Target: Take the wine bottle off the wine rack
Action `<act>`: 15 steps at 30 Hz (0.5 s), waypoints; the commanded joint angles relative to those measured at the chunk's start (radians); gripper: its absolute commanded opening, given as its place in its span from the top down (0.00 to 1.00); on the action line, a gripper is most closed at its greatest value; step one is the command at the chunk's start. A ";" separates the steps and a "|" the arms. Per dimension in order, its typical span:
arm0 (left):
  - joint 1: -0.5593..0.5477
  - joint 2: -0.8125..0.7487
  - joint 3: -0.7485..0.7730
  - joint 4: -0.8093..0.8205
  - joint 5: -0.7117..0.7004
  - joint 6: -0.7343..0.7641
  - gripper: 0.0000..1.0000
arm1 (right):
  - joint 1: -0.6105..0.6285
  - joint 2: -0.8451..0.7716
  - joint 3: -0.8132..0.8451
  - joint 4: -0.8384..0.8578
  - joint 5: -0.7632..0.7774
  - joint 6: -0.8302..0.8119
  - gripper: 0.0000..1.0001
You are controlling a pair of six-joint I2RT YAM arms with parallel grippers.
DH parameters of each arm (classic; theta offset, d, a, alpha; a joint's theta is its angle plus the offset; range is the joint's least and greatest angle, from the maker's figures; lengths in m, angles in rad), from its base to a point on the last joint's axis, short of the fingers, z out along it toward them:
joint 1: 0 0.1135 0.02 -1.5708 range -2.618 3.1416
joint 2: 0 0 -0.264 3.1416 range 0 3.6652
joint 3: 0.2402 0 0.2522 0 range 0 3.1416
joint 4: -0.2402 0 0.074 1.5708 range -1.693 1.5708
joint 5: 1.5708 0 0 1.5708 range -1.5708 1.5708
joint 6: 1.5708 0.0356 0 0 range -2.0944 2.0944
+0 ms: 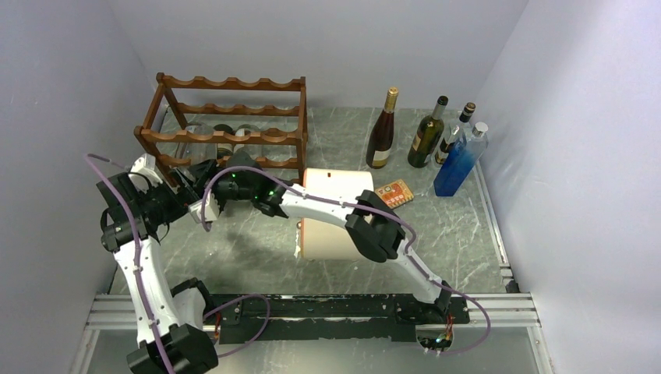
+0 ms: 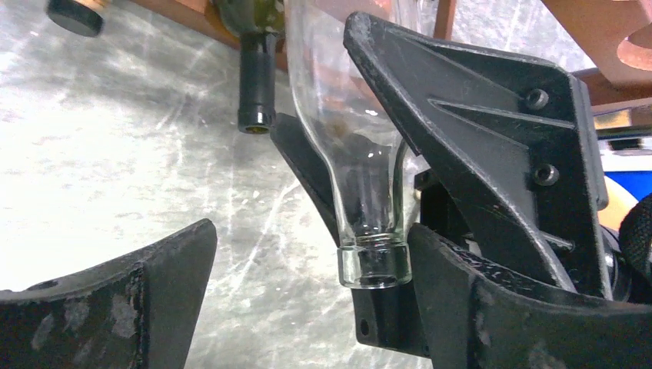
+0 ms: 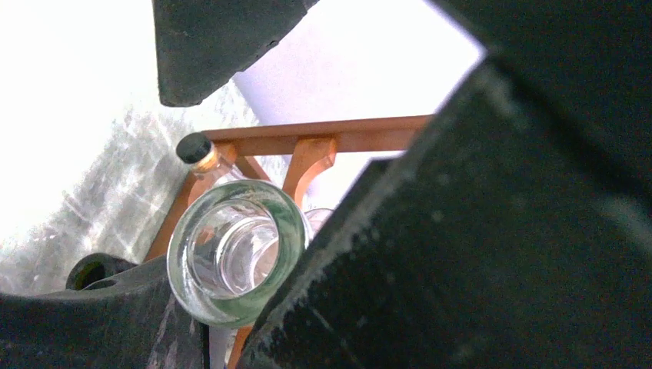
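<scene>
Jaws of right gripper (image 1: 223,192) pinch one clear bottle (image 2: 363,192) (wine rack (image 1: 273,84) holds three).

Glossy glass bottle (image 2: 361,181), wooden rack (image 1: 257,138)

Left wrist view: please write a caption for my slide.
Right gripper clamps the clear bottle at the wine rack; left gripper open.

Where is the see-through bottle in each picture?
Left wrist: the clear bottle is in the middle, mouth downward.
Right wrist: lower left, its round mouth facing the camera.
Top external: mostly covered by the arms at the wine rack's front.
Shared landmark: the wine rack's reddish-brown rails.
</scene>
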 commanded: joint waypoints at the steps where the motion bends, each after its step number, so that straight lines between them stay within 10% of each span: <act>1: -0.035 -0.048 0.109 -0.086 -0.016 0.052 0.00 | -0.010 -0.016 -0.044 0.074 0.008 0.007 1.00; 11: -0.050 -0.066 0.291 -0.188 -0.458 -0.022 0.05 | -0.010 -0.095 -0.185 0.172 0.020 0.000 1.00; 15: -0.049 -0.067 0.304 -0.093 -0.430 -0.061 0.04 | -0.003 -0.132 -0.224 0.186 0.016 -0.012 1.00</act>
